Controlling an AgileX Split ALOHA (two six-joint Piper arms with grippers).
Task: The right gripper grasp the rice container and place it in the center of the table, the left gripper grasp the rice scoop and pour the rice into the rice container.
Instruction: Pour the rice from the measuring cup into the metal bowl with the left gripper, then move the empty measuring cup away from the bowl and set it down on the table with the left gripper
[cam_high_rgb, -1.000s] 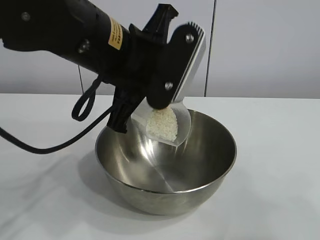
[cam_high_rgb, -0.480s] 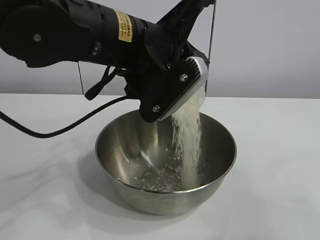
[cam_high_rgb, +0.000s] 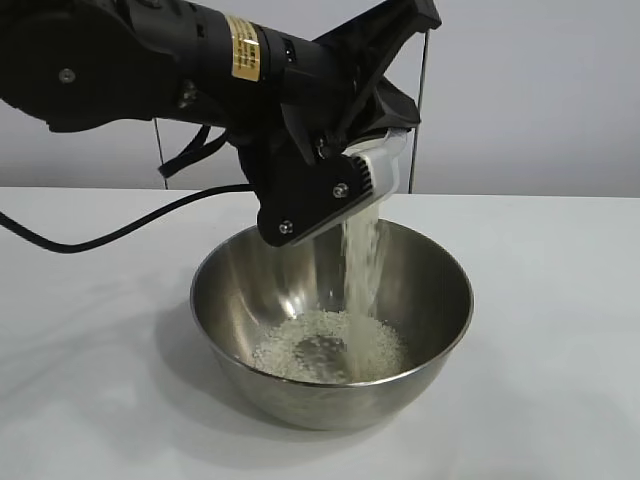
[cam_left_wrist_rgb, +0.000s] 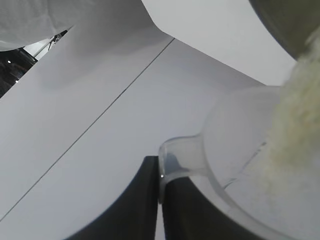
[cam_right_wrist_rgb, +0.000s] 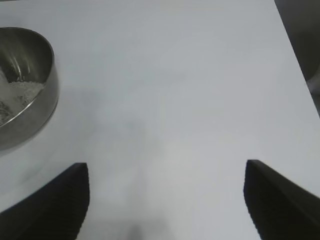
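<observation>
Nearest in the exterior view: large round stainless-steel mixing bowl (cam_high_rgb: 331, 330), shiny inside, upright on the wide plain white matte worktop (cam_high_rgb: 550, 330), roughly central. Inside, a shallow mound of small off-white uncooked rice grains (cam_high_rgb: 330, 347) across the bottom, with a thin stream falling onto it from above.

Just over the bowl's far side: small translucent clear plastic measuring cup (cam_high_rgb: 365, 195), tipped steeply mouth-down, mostly hidden behind the black left end effector (cam_high_rgb: 335, 185) with its small white part. Clamped on the cup, per the left wrist view: two black fingers (cam_left_wrist_rgb: 132, 210) set close together at the cup's rim (cam_left_wrist_rgb: 200, 165), grains sliding along the cup's inner wall (bowl edge just visible at a corner of that view).

Farther up the left arm: a yellow label (cam_high_rgb: 241, 48) with dark print, too small to read. A black cable (cam_high_rgb: 110, 235) looping from the arm down towards the worktop.

Off to one side, seen only from its own wrist camera: black right end effector (cam_right_wrist_rgb: 167, 200), fingers spread wide, gripping nothing, hovering over bare worktop with the steel bowl (cam_right_wrist_rgb: 22, 85) well apart from it.

Behind everything, a plain pale wall (cam_high_rgb: 540, 90) with a thin vertical seam.
</observation>
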